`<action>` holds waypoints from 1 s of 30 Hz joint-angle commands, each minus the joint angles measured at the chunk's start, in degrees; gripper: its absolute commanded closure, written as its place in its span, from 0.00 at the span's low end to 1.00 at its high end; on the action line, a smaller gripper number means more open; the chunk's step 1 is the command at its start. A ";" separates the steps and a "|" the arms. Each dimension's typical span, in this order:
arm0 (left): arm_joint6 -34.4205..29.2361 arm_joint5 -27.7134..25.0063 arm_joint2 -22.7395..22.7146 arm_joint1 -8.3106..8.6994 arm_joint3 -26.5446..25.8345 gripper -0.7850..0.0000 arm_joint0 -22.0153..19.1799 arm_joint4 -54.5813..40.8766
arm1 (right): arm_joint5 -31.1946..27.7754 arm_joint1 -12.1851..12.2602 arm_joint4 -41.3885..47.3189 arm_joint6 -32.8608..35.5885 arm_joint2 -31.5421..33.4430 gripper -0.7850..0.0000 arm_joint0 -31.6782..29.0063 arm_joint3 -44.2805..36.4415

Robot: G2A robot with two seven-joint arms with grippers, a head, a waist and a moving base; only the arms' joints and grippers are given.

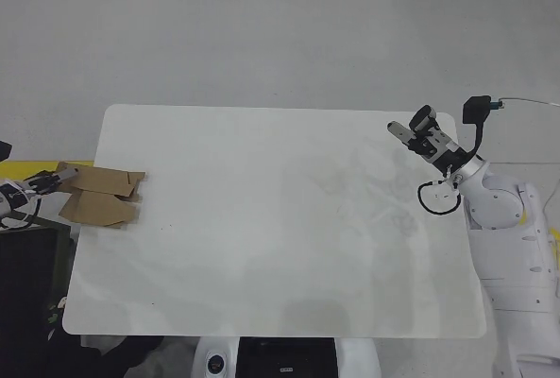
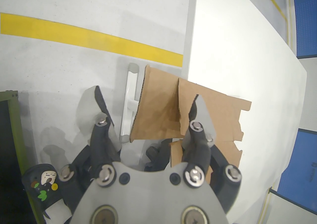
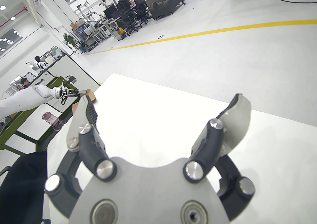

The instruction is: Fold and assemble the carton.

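The carton (image 1: 100, 194) is a flat brown cardboard blank with notched flaps, lying at the table's left edge and partly hanging over it. My left gripper (image 1: 45, 181) is at the overhanging end, beside the table. In the left wrist view its fingers (image 2: 198, 111) are spread open, with the carton's flap (image 2: 158, 106) just past and between them and one finger over the cardboard. My right gripper (image 1: 414, 128) hovers open above the table's far right part, with nothing between its fingers (image 3: 237, 103). The right wrist view also shows the carton (image 3: 90, 96) far across the table.
The white table (image 1: 280, 236) is bare apart from the carton. A green-framed cart (image 3: 22, 121) with a pink bottle (image 3: 50, 118) and a dark chair (image 1: 25, 274) stand off the table's left side. A yellow floor line (image 2: 99, 39) runs there.
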 commanded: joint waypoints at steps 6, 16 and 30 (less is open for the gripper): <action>-0.76 0.58 -0.24 -0.16 0.72 1.00 -0.24 -2.20 | 0.00 0.00 0.00 0.00 0.00 0.00 0.00 0.00; -5.45 0.14 -3.91 0.36 0.40 1.00 -2.88 -12.78 | 0.00 0.00 0.00 0.00 0.00 0.00 0.00 0.00; -7.96 4.44 -4.28 -2.00 -6.99 1.00 -6.99 -23.90 | 0.00 0.00 0.00 0.00 0.00 0.00 0.00 0.00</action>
